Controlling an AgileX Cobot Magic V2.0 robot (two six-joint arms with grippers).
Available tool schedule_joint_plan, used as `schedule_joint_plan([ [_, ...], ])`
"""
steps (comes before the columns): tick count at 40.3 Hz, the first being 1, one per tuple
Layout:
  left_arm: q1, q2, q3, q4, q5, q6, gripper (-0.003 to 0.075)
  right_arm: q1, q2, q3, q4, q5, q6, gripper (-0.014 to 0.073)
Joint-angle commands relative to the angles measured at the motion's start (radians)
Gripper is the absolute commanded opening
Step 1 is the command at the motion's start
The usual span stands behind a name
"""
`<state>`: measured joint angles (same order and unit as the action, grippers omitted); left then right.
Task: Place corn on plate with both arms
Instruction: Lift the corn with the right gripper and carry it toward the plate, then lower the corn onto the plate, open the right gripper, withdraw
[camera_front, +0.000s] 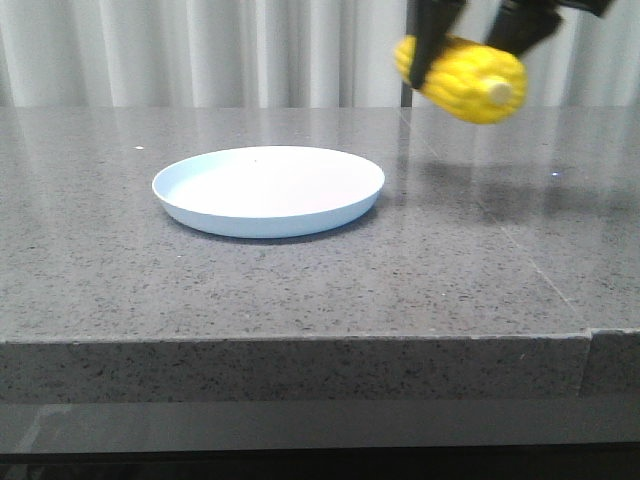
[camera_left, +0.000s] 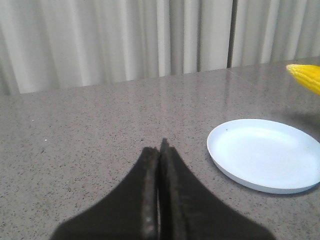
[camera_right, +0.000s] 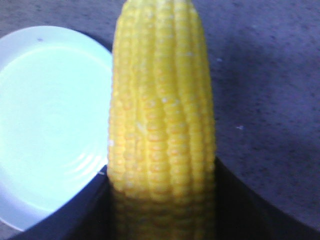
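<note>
A: Where do you see the corn (camera_front: 465, 78)?

B: You see it in the air, above the tabletop (camera_front: 300, 290), to the right of the plate (camera_front: 268, 190) and apart from it. Your right pincer (camera_front: 480, 35) is clamped on it from above; the pale stub end points toward the front camera.

A: And in the right wrist view?

B: There the corn (camera_right: 160, 125) fills the middle between the dark fingers (camera_right: 75, 215), and the plate (camera_right: 45, 125) lies beside it, below.

A: What about your left pincer (camera_left: 160, 150)?

B: Its fingers are pressed together with nothing between them. It hangs over the bare tabletop, and the plate (camera_left: 265, 155) is well away from it.
</note>
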<state>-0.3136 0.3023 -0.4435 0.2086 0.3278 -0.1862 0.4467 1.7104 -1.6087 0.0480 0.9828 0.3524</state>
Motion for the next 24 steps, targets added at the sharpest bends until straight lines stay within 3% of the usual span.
schedule_joint_plan([
  [1, 0.003, 0.008, -0.028, 0.006, -0.076, -0.009, -0.002, 0.071, -0.009, -0.096, -0.058, -0.014, 0.095, 0.0132],
  [15, 0.003, 0.008, -0.028, 0.006, -0.076, -0.009, -0.002, 0.167, 0.194, -0.276, -0.056, 0.007, 0.284, 0.0132],
  [24, 0.003, 0.008, -0.028, 0.006, -0.076, -0.009, -0.002, 0.167, 0.264, -0.284, -0.031, 0.019, 0.3, 0.0139],
])
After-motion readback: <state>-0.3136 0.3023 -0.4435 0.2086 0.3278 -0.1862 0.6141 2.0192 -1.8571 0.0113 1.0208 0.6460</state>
